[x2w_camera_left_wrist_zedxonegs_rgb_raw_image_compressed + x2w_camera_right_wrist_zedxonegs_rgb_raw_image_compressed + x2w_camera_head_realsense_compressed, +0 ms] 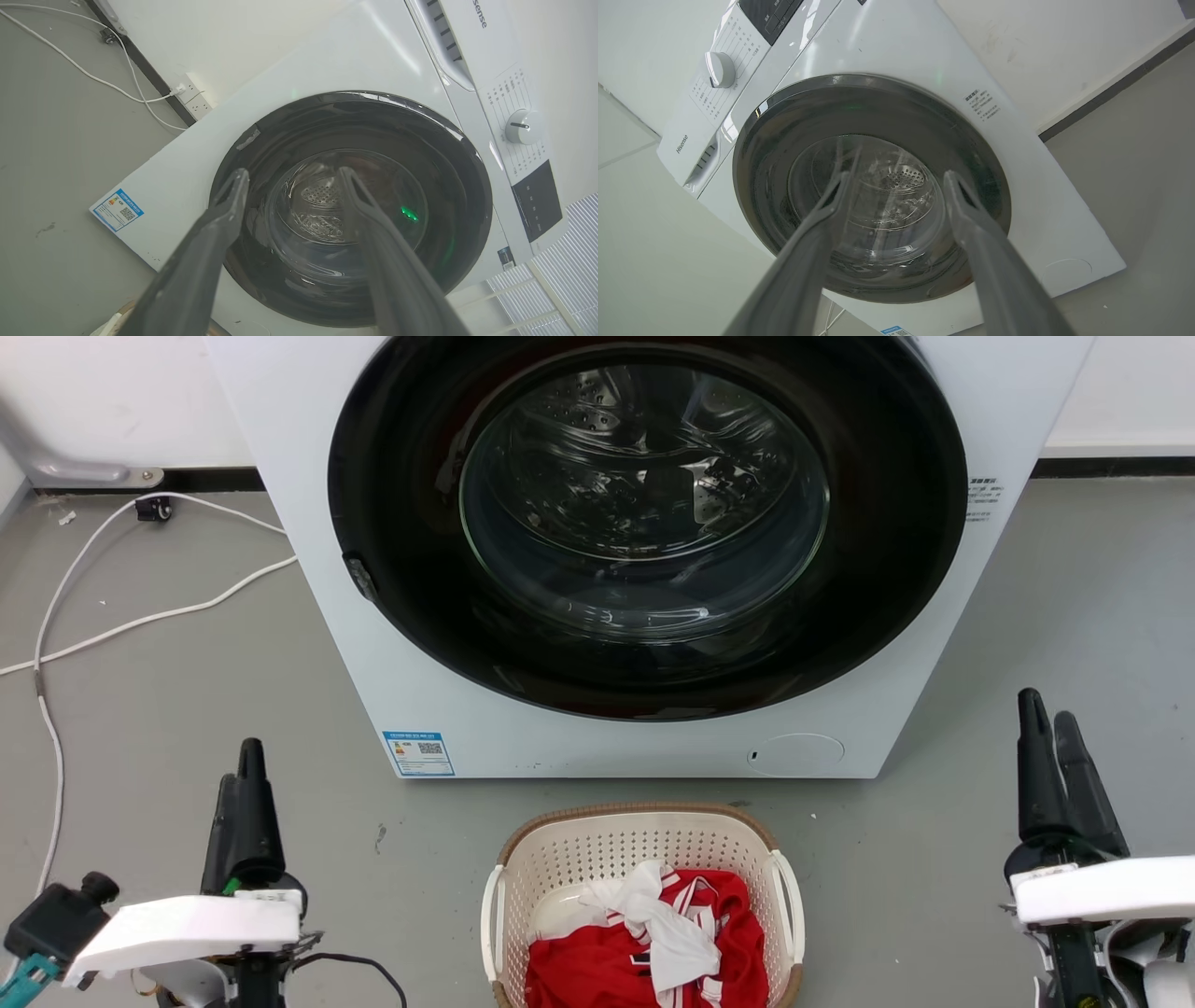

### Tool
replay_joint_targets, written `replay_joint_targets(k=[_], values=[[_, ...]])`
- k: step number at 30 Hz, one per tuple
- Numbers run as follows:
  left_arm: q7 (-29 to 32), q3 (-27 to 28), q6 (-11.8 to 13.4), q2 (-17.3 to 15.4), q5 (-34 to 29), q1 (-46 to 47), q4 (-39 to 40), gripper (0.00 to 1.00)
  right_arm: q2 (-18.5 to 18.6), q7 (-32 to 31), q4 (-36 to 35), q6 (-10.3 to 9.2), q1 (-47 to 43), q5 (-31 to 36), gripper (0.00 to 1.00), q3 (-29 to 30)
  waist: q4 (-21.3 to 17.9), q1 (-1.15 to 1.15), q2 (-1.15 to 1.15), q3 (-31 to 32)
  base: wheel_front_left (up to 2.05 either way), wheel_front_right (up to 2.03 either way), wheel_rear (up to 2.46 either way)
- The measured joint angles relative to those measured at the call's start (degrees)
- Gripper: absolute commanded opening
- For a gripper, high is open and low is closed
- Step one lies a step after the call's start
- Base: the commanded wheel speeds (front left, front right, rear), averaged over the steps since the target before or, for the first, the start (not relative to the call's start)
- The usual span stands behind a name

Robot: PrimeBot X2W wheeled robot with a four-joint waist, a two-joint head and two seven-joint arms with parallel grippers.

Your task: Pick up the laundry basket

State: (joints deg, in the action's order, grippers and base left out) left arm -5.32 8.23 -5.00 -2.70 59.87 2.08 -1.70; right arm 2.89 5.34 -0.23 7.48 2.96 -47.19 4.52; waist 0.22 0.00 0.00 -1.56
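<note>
My left hand (293, 171) and right hand (896, 173) both hang spread and empty, touching nothing, the laundry basket (635, 845) on the floor (934, 859) between them.

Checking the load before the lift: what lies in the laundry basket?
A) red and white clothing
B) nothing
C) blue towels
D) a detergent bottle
A: red and white clothing lies heaped inside the laundry basket on the floor before the washing machine.

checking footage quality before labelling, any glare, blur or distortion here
Head view: sharp, reflections on the white washing machine's round glass door. Left wrist view: left gripper blurred close up, green glint on the glass. Right wrist view: right gripper blurred, machine tilted.
</note>
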Motion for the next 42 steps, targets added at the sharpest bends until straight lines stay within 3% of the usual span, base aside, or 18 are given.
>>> replay_joint_targets(k=[8,24,42], values=[[-1.5,-4.5,0.8,0.0,-12.0,-0.5,3.6,1.00,0.0,1.4,-1.4,0.00,-0.1,10.8,1.00,-1.9,-0.1,0.00,0.00,-0.3,0.00,0.00,0.00],[-3.8,-12.8,2.3,-0.1,-32.6,-1.2,6.5,1.00,0.0,3.8,-2.6,0.01,-0.7,24.7,1.00,-3.6,-0.2,0.00,0.00,-0.6,0.00,0.00,0.00],[-6.1,-16.0,3.5,-0.1,-43.7,-2.0,4.9,1.00,0.0,6.1,0.2,0.01,-1.6,33.5,1.00,-4.2,-0.3,0.00,0.00,-1.0,0.00,0.00,0.00]])
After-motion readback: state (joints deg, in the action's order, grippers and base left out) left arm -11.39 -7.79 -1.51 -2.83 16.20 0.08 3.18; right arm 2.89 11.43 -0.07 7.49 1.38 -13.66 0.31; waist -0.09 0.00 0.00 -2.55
